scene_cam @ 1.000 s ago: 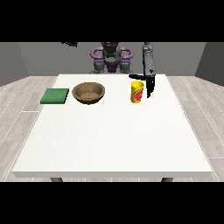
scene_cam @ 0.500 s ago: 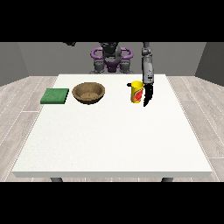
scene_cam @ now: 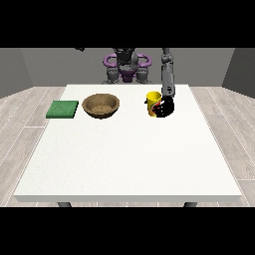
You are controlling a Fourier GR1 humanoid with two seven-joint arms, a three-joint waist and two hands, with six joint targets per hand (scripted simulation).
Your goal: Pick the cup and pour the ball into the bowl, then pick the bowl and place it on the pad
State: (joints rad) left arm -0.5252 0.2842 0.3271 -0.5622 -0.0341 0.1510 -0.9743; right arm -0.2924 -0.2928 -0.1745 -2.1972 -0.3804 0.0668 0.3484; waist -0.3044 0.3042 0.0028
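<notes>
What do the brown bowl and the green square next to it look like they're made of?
The bowl looks like wood or something woven: matt brown, with a mottled, grainy inside, though I can't tell which. The green pad looks like soft foam or felt: flat, thin, evenly matt with no shine, but that is a guess from its look.

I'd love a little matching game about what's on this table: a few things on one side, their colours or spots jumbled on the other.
Things:
1. cup
2. bowl
3. pad
4. hand at the view's right

Descriptions:
A. green, nearest the table's left edge
B. black, right beside the cup
C. yellow
D. brown, between pad and cup

Pairs: 1-C, 2-D, 3-A, 4-B
</notes>
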